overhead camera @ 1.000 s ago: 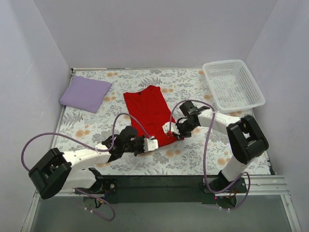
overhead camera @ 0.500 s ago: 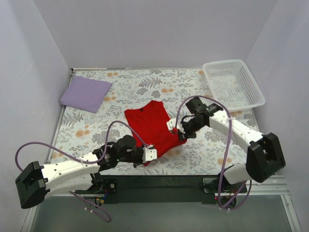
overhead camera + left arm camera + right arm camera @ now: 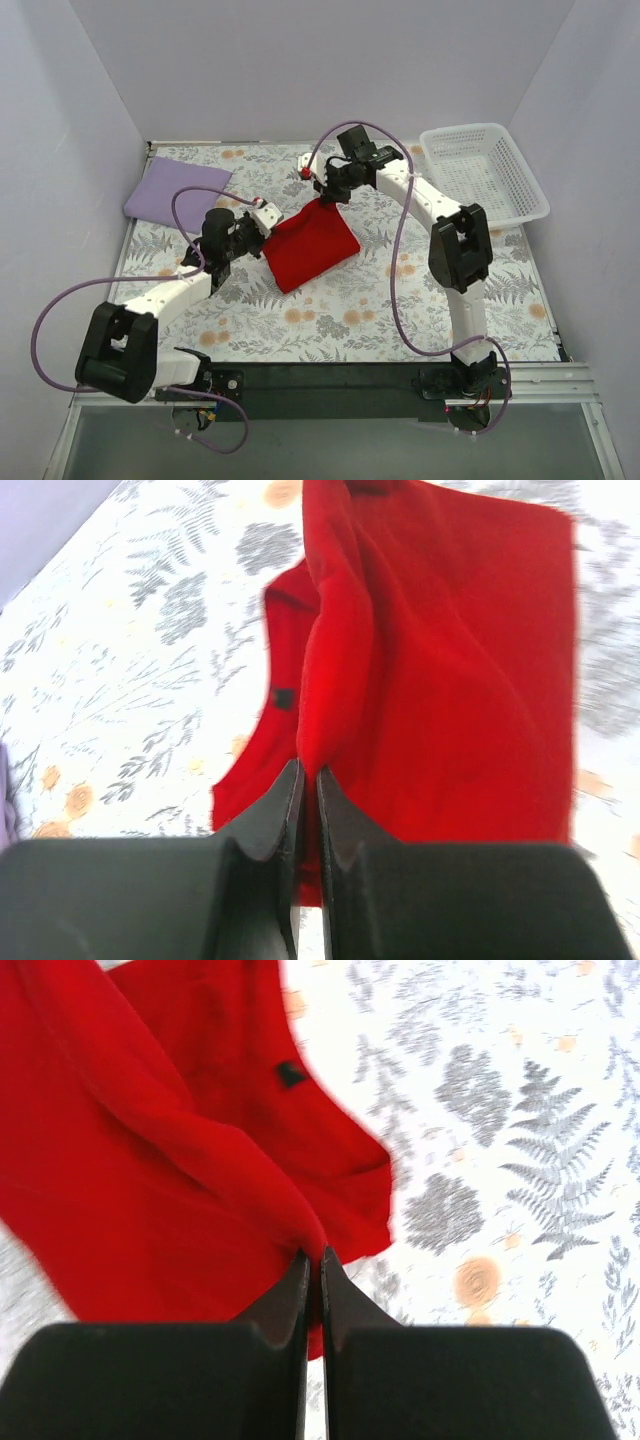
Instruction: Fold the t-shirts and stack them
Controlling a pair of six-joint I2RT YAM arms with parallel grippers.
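Observation:
The red t-shirt [image 3: 310, 245] lies doubled over in the middle of the table. My left gripper [image 3: 265, 215] is shut on its left far corner; the left wrist view shows red cloth [image 3: 440, 660] pinched between the jaws. My right gripper [image 3: 322, 192] is shut on the right far corner; the right wrist view shows red cloth [image 3: 150, 1160] pinched in the jaws, with a dark neck label [image 3: 290, 1073] showing. The lilac t-shirt [image 3: 177, 193] lies folded at the far left, apart from both grippers.
A white lattice basket [image 3: 483, 176] stands at the far right corner. The table is covered by a floral cloth [image 3: 400, 290]. Walls close in the left, back and right sides. Purple cables loop over both arms.
Both grippers have carried the near hem of the red shirt away from the front edge toward the back, folding the shirt over itself. The arms are now stretched far forward.

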